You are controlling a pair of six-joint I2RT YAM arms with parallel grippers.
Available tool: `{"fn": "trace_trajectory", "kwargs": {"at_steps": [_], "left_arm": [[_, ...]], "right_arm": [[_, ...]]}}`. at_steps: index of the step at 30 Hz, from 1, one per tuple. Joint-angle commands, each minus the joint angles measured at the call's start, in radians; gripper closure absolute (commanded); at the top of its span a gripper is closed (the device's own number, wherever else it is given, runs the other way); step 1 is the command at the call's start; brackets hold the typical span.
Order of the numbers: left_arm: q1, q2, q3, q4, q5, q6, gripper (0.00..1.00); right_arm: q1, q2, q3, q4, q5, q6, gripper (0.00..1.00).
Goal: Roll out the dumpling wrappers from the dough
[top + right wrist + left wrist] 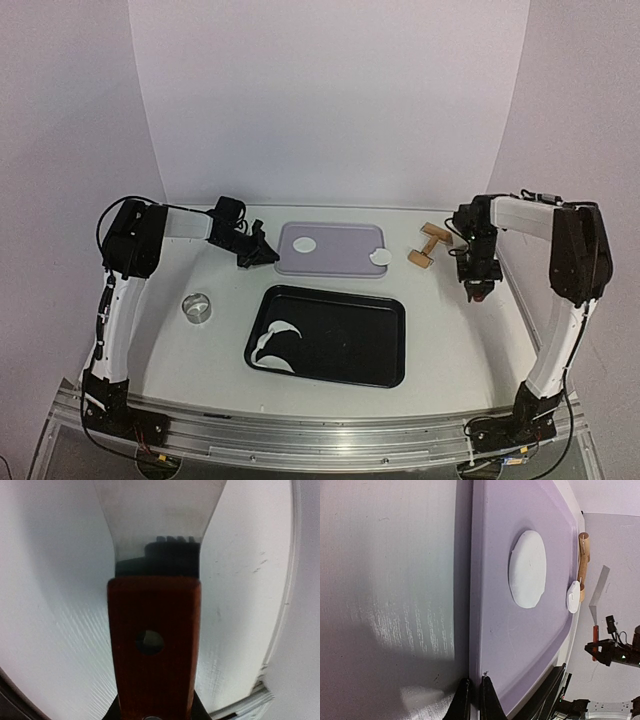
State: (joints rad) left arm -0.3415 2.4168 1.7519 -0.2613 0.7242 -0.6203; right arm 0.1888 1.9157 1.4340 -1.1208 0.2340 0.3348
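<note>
Two dumpling wrappers (306, 243) (380, 257), small round white discs, lie on the lilac tray (340, 262). In the left wrist view the nearer wrapper (527, 570) sits mid-tray and the other wrapper (573, 597) hangs at its far rim. My left gripper (262, 255) (472, 690) is shut on the lilac tray's left rim (476, 630). Curved strips of dough (275, 345) lie at the left of the black tray (385, 330). My right gripper (478, 285) (152, 707) points down at the table, its jaws against both sides of a scraper's red-brown handle (152, 645), the steel blade (160, 515) pointing away.
A wooden rolling pin (428, 244) lies right of the lilac tray, near the right gripper. A metal ring cutter (198, 306) stands on the table left of the black tray. The table's right edge (287, 580) runs close beside the scraper.
</note>
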Motion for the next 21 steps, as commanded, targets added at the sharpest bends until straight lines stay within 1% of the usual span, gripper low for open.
{"fn": "trace_trajectory", "kwargs": {"at_steps": [1,2,4,7,11,15,18,21], "left_arm": [[0.001,-0.018,0.011,-0.020,0.020,0.009,0.97],[0.000,-0.021,0.010,-0.021,0.022,0.008,0.97],[0.001,-0.027,0.004,-0.018,0.022,0.010,0.97],[0.001,-0.034,-0.007,-0.009,0.020,0.010,0.97],[0.000,-0.033,-0.006,-0.008,0.023,0.005,0.97],[0.000,-0.028,0.001,-0.008,0.025,0.005,0.97],[0.001,-0.027,0.009,-0.014,0.023,0.005,0.97],[0.001,-0.030,0.003,-0.007,0.021,-0.001,0.97]], "right_arm": [[0.166,-0.040,0.180,-0.248,0.253,-0.234,1.00],[0.180,-0.011,0.221,-0.299,0.282,-0.275,1.00],[0.196,0.051,0.297,-0.443,0.320,-0.303,1.00],[0.218,0.094,0.326,-0.553,0.288,-0.323,1.00],[0.247,0.088,0.283,-0.573,0.202,-0.327,1.00],[0.248,0.091,0.262,-0.561,0.199,-0.327,1.00],[0.247,0.144,0.300,-0.569,0.172,-0.327,1.00],[0.245,0.191,0.310,-0.585,0.200,-0.327,1.00]]}}
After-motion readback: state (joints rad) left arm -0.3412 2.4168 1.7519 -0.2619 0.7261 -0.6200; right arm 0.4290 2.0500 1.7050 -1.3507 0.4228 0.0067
